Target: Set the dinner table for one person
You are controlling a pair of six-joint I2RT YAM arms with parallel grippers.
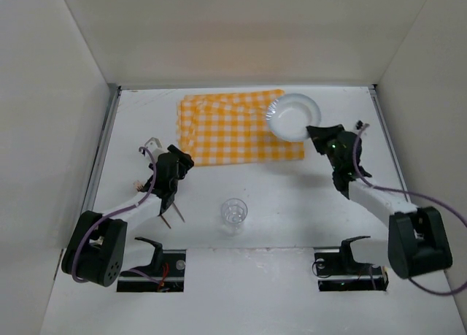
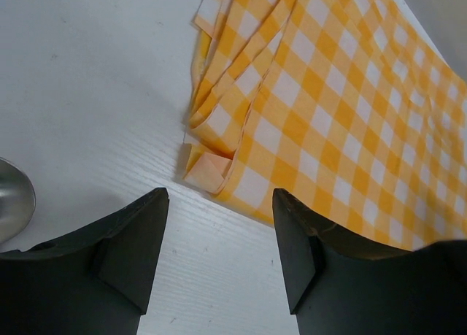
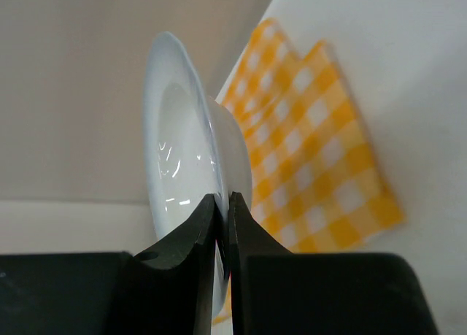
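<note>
Right fingers (image 3: pixel 222 203) are clamped on the rim of one round white plate (image 3: pixel 182 152), which I see over the far right corner of one orange-and-white checked cloth (image 1: pixel 233 127). Left fingers (image 2: pixel 220 196) stand apart, empty, just short of the cloth's near left corner. One clear drinking glass (image 1: pixel 234 212) stands near-centre on the flat white table (image 1: pixel 292 203), which spans the workspace.

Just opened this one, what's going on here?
Two arms are setting a table for one. The right end effector is pinched on the rim of a white plate, holding it over the right end of the checked cloth. The left end effector hangs open above the bare table by the cloth's folded corner, holding nothing. A glass stands near the front, and a spoon lies beside the left end effector.
</note>
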